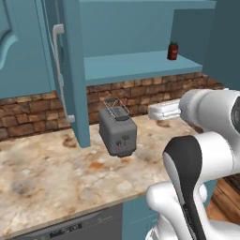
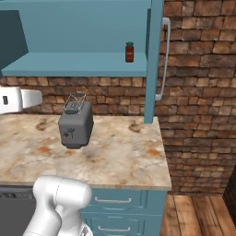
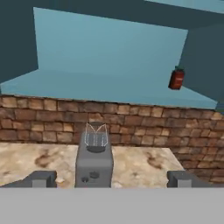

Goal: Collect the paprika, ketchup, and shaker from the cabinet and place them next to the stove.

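On the teal inner shelf (image 1: 136, 65) of the open cabinet (image 2: 83, 27), close to its right end and near the front edge, stands the paprika (image 2: 129, 52), a small red jar with a dark cap, upright and alone on the shelf as far as the views reach. To its right in the right base view comes the open cabinet door (image 2: 154, 60), seen edge-on, with a long silver bar handle (image 2: 165, 60) on its outer face; the left base view shows the other door (image 1: 72, 70) swung out likewise, with its own pale handle. Below the shelf runs a brick wall (image 2: 198, 69), and under that a mottled stone counter (image 2: 120, 147). A grey toaster (image 2: 75, 125) with a wire rack on top stands on the counter towards the back edge, below the shelf and to the left of the jar, well apart from it. The gripper (image 3: 111, 178) hangs over the counter in front of the toaster, higher than it and at about the shelf's height, its two dark fingertips (image 3: 40, 178) spread wide with nothing between them; in the hand view the toaster sits midway between the tips and the jar shows high up to the right. A dark appliance panel (image 1: 75, 227) sits under the counter's front edge, with teal drawers (image 2: 120, 203) beside it.
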{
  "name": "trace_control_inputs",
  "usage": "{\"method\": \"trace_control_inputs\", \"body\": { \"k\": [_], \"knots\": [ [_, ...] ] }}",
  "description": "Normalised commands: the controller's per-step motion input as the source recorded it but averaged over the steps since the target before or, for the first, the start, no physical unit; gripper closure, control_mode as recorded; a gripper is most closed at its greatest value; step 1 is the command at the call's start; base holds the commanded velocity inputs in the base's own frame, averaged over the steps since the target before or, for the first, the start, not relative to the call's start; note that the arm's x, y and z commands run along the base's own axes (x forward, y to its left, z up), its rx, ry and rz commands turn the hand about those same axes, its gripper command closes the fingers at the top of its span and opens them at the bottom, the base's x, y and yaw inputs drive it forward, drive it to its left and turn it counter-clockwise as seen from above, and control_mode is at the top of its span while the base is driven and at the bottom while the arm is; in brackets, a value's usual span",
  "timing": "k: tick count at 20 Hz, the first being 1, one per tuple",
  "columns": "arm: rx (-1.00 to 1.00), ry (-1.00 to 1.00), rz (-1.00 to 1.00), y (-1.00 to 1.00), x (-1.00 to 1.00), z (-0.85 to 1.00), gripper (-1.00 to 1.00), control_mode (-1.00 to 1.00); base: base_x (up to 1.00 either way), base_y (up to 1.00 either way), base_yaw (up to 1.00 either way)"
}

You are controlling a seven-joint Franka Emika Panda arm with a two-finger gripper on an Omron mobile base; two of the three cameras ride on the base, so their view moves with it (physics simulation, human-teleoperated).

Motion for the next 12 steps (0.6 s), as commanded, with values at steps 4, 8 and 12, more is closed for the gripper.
{"method": "trace_control_inputs", "body": {
  "k": [4, 8, 12],
  "knots": [
    [0.08, -0.22, -0.17, -0.48, 0.31, 0.33, -1.0, -1.0, 0.0, 0.0, 0.0],
    [0.11, -0.21, -0.09, -0.57, 0.27, 0.28, -1.0, -1.0, 0.0, 0.0, 0.0],
    [0.05, -0.05, -0.12, -0.23, 0.29, 0.33, -1.0, -1.0, 0.0, 0.0, 0.0]
  ]
}}
